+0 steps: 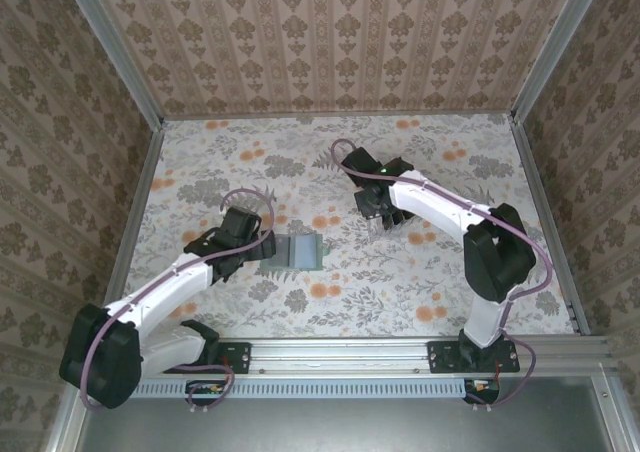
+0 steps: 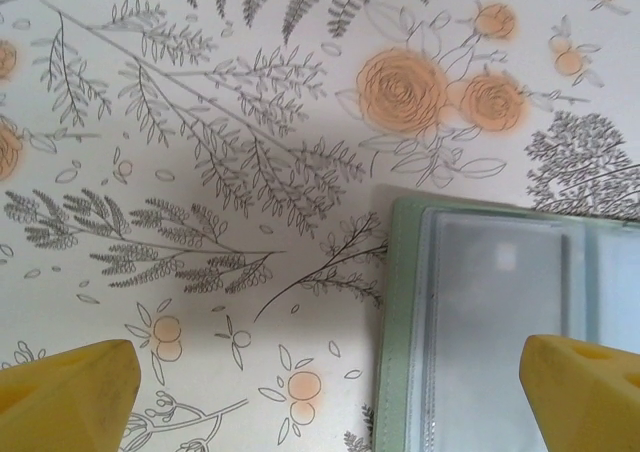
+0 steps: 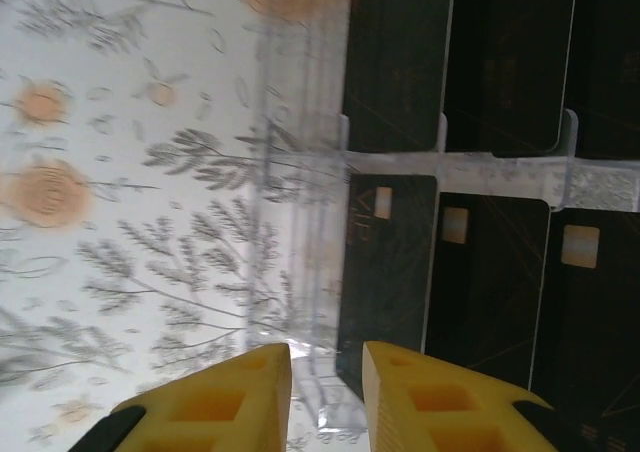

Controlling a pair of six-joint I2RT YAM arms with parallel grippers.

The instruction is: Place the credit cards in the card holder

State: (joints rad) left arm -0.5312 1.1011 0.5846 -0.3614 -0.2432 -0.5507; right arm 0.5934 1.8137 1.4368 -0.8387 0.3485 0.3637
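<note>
The card holder (image 1: 300, 252) lies open and flat on the floral table, grey-green with a grey inside (image 2: 500, 312). My left gripper (image 1: 262, 247) hovers at its left edge, wide open (image 2: 328, 372), with one yellow fingertip over the holder and the other over bare table. Several black credit cards (image 3: 390, 272) sit in rows in a clear plastic tray (image 3: 300, 172). My right gripper (image 3: 327, 357) hovers over the tray's left edge. Its jaws stand a narrow gap apart, and the nearest card's corner and the clear rim lie between them. From above, the right gripper (image 1: 378, 217) covers most of the cards (image 1: 402, 215).
Patterned walls and metal rails (image 1: 140, 202) box in the table on three sides. Open floral tabletop (image 1: 400, 282) lies between the holder and the right arm's base.
</note>
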